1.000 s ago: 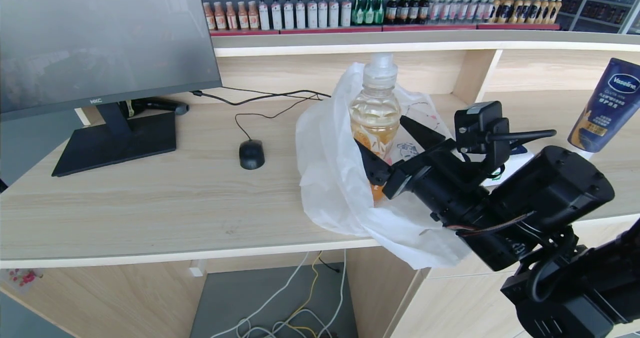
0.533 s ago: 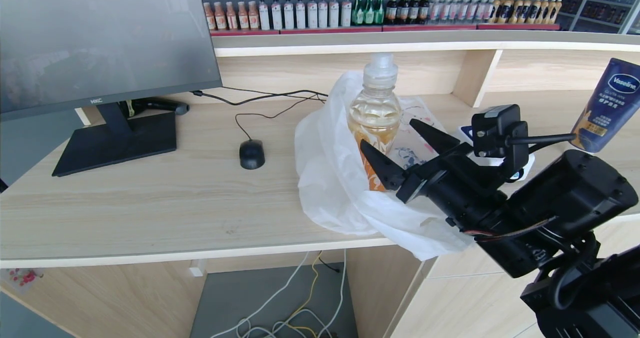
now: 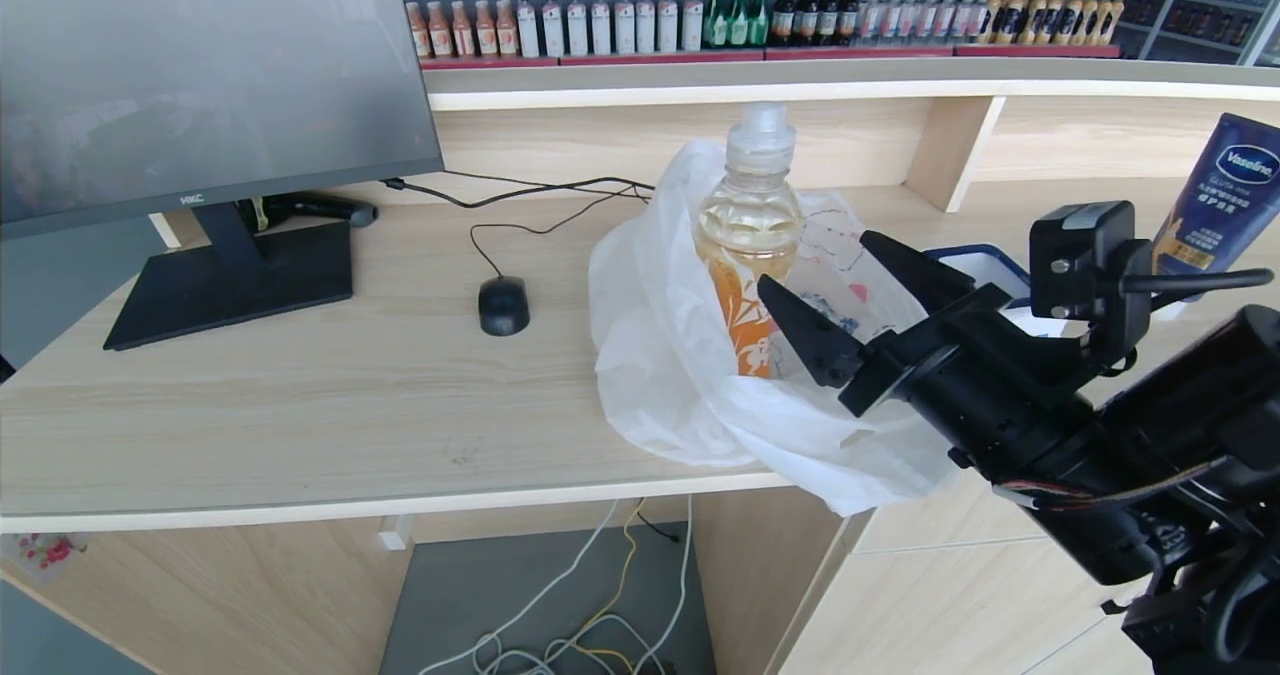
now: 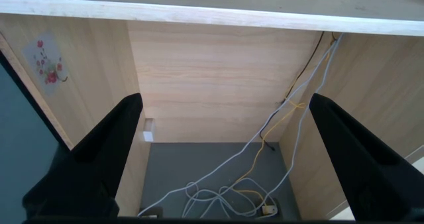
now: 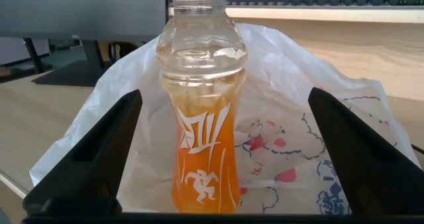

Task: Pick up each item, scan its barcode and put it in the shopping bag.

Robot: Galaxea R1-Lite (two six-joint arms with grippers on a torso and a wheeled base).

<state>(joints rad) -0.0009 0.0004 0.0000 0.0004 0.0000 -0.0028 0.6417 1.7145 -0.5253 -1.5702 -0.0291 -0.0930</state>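
Observation:
A clear drink bottle [image 3: 752, 240] with an orange label stands upright inside the white plastic shopping bag [image 3: 680, 355] on the wooden counter. The right wrist view looks straight at this bottle [image 5: 202, 118] and the bag [image 5: 291, 118] behind it. My right gripper [image 3: 868, 293] is open and empty, a little to the right of the bottle and apart from it, over the bag. My left gripper [image 4: 222, 158] is open below the counter, facing the space under it with loose cables.
A monitor [image 3: 200, 75] on its stand, a handheld scanner [image 3: 310, 212] behind the stand and a mouse [image 3: 502, 307] with its cable sit on the counter's left. A blue lotion tube [image 3: 1220, 195] and a blue-rimmed box [image 3: 985, 260] stand at the right. Shelves of bottles line the back.
My right gripper has drawn back to the right, away from the bottle it had straddled; the bottle stays standing in the bag.

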